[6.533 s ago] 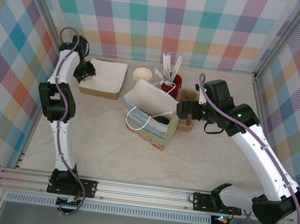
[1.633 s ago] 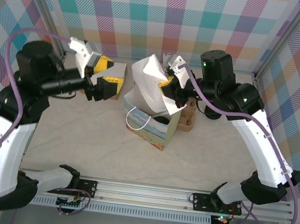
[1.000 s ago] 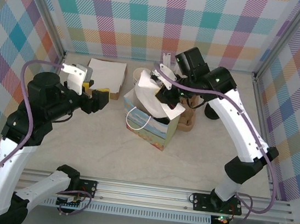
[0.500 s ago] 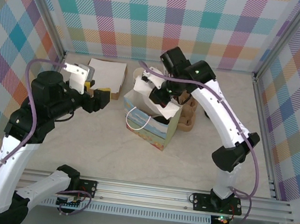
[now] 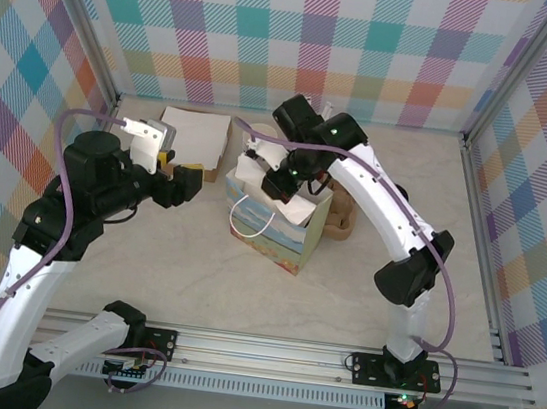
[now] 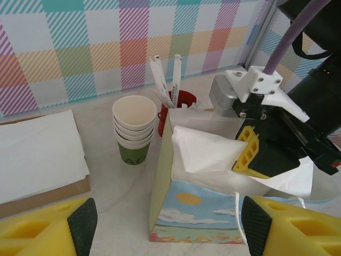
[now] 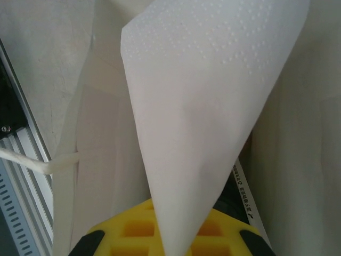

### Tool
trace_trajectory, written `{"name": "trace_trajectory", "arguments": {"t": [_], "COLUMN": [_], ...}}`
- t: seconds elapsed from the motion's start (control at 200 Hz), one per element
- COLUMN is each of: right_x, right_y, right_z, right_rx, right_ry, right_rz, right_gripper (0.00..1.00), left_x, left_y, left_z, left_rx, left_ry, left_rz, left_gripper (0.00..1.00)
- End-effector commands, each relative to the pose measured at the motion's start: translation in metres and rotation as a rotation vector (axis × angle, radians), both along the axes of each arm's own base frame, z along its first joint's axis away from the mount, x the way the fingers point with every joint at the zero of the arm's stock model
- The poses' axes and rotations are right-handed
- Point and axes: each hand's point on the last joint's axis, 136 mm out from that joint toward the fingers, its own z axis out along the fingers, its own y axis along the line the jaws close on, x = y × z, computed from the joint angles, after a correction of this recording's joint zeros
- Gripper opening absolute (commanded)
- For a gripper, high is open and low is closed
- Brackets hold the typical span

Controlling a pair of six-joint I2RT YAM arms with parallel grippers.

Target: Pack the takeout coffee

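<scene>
Right fingers [image 6: 246, 157], clamped on napkin [image 6: 205, 152], dropped into bag [image 6: 197, 213] at frame centre: napkin nearly packed; left fingers [image 6: 37, 229] wide, empty

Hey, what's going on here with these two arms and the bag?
The right tool is shut on a white napkin and holds it at the open top of the painted paper bag. The left tool hovers open beside the bag, holding nothing.
</scene>
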Motion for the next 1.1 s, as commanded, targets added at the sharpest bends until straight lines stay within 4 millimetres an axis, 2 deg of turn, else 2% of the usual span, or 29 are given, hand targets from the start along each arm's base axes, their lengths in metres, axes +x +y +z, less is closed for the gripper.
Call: {"name": "trace_trajectory", "arguments": {"t": [0.0, 0.39, 0.59, 0.64, 0.79, 1.095], "right_x": [-0.008, -0.017, -0.015, -0.013, -0.011, -0.014], "right_y": [0.001, -0.005, -0.004, -0.004, -0.003, -0.014], "right_z": [-0.016, -0.053, -0.057, -0.053, -0.035, 0.015], "right_rx": [-0.032, -0.094, -0.103, -0.095, -0.068, -0.005], "right_ry": [0.065, 0.144, 0.148, 0.134, 0.096, -0.002], "right_rz": [-0.006, -0.009, -0.015, -0.016, -0.018, -0.042], "right_gripper": [0.02, 0.04, 0.07, 0.1, 0.26, 0.56], "left_x": [0.001, 0.004, 0.006, 0.006, 0.006, 0.007], "left_y": [-0.001, -0.003, -0.004, -0.004, -0.003, -0.003], "left_z": [0.003, -0.001, -0.003, -0.002, 0.0, 0.005], "left_rx": [-0.002, 0.002, 0.002, 0.001, -0.002, -0.009], "left_ry": [-0.022, -0.015, -0.006, -0.01, -0.016, -0.023], "left_rz": [-0.001, -0.002, -0.002, -0.002, 0.001, 0.004], "left_gripper": [0.74, 0.74, 0.74, 0.74, 0.74, 0.74]}}
